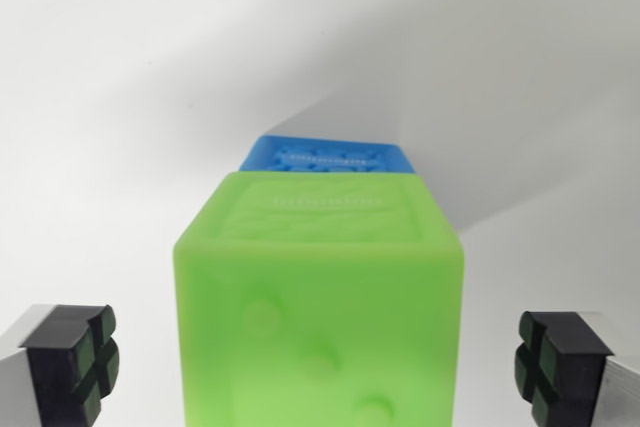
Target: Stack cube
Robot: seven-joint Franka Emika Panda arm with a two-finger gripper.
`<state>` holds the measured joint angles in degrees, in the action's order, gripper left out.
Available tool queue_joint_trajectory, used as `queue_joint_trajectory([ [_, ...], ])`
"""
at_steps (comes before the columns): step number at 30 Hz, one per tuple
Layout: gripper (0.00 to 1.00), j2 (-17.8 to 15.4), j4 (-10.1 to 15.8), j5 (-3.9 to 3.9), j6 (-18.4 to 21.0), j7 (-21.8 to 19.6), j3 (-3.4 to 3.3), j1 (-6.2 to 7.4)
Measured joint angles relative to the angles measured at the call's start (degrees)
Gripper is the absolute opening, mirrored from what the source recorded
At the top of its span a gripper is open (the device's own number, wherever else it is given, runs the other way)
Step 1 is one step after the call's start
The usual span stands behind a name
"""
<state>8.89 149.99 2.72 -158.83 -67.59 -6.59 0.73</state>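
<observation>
The gripper (pixel 320 362) pointed down at the work surface, its two black-padded fingers (pixel 75 357) standing wide apart at the lower corners of the wrist view, one at the wrist view's left and the other at the wrist view's right. Neither pad touched anything; clear gaps lay between each and the green cube (pixel 320 297) that sat between them.

The surface (pixel 120 97) was plain white and smooth, with soft grey shadows falling across its upper right part. Nothing of the room beyond it showed.

The green cube filled the middle and lower part of the view. Its far side face bore a raised, embossed pattern with lettering too faint to read, and its top face showed three round dimples running diagonally. Just past its far edge in the view, a blue cube (pixel 328 157) rested on the surface, only part of its side showing; whether the two cubes touched could not be told from this angle.
</observation>
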Motion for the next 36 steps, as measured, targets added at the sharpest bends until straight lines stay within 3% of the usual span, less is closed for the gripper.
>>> queue_joint_trajectory([
  [20, 1.00, -11.7, 0.0, -3.21, 11.5, -2.3, -0.35, -0.15],
  [36, 1.00, -20.7, -2.8, -4.43, 23.2, -3.3, -0.35, -0.23],
])
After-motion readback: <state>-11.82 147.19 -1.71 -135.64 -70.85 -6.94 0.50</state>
